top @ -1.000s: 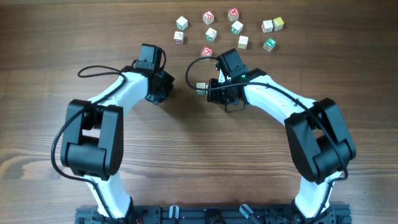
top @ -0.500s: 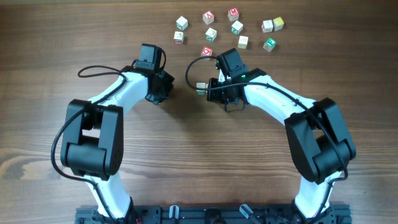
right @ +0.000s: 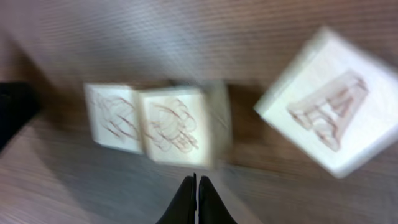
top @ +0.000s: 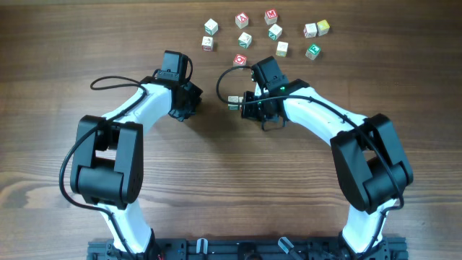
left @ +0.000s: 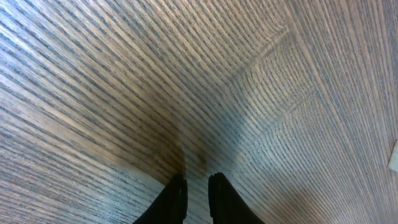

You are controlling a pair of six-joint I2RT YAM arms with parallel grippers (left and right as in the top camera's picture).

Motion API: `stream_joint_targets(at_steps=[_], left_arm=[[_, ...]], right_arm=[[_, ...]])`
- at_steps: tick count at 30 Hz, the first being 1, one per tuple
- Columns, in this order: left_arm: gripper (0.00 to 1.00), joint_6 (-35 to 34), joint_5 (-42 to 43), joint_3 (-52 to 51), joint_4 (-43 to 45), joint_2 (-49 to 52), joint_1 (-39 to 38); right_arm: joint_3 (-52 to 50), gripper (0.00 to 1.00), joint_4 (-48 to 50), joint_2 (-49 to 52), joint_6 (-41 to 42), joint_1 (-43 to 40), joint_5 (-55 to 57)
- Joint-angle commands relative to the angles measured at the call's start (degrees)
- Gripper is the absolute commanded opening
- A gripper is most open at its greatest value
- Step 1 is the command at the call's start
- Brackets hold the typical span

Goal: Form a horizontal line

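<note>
The horizontal line (right: 158, 124) is a blurred short row of whitish letter cubes side by side, just ahead of my right gripper (right: 196, 186). That gripper is shut and empty, and close to the row; I cannot tell whether it touches. From overhead only one end of the row (top: 233, 100) shows beside the right gripper (top: 242, 103). My left gripper (top: 192, 101) rests to the left of the row, apart from it. In the left wrist view the left gripper (left: 197, 183) is nearly closed on nothing, over bare wood.
A loose cube with a letter A (right: 326, 112) lies right of the row. Several loose letter cubes are scattered at the back, among them a red one (top: 240, 60), a white one (top: 210, 27) and a green one (top: 312, 51). The table (top: 216, 188) is dark wood.
</note>
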Motion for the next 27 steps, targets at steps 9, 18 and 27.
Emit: stream_joint_targets(at_steps=[9, 18, 27], left_arm=[[0.17, 0.1, -3.0, -2.5, -1.2, 4.1, 0.0], [0.17, 0.1, -3.0, -2.5, -1.2, 4.1, 0.0], [0.17, 0.1, -3.0, -2.5, -1.2, 4.1, 0.0]], right_arm=[[0.6, 0.05, -1.3, 1.2, 6.7, 0.0, 7.5], [0.6, 0.04, 2.3, 1.2, 6.4, 0.0, 11.9], [0.6, 0.05, 3.0, 1.2, 5.0, 0.1, 11.4]])
